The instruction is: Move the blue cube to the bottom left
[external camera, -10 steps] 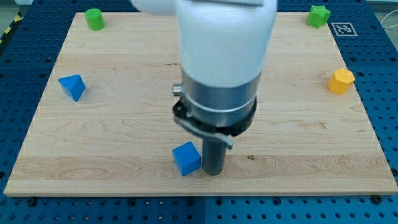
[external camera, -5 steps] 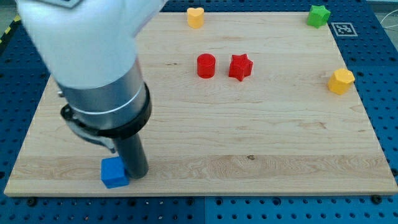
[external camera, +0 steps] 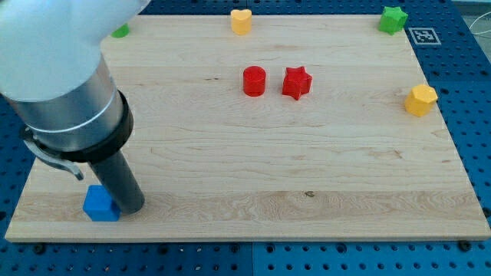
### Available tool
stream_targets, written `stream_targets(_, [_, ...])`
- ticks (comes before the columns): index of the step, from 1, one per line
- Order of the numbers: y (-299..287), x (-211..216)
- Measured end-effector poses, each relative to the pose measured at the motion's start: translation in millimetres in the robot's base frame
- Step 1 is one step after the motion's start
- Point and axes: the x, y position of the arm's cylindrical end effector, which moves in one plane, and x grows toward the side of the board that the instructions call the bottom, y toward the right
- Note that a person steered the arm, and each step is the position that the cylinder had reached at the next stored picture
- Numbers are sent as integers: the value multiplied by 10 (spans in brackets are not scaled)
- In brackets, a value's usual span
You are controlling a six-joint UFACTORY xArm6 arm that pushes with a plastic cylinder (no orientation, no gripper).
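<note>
The blue cube sits near the bottom left corner of the wooden board. My tip rests on the board right against the cube's right side. The arm's large grey body covers the view's left above the cube.
A red cylinder and a red star lie at the upper middle. A yellow heart is at the top edge. A green star is at the top right, a yellow block at the right edge. A green block peeks out at the top left.
My tip has pushed the blue cube leftward along the bottom edge, from the bottom middle to near the bottom left corner. The arm now hides the blue pyramid.
</note>
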Motion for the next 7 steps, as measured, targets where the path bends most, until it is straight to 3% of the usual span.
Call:
stream_targets(4, [-535, -128])
stream_targets(7, [-522, -48])
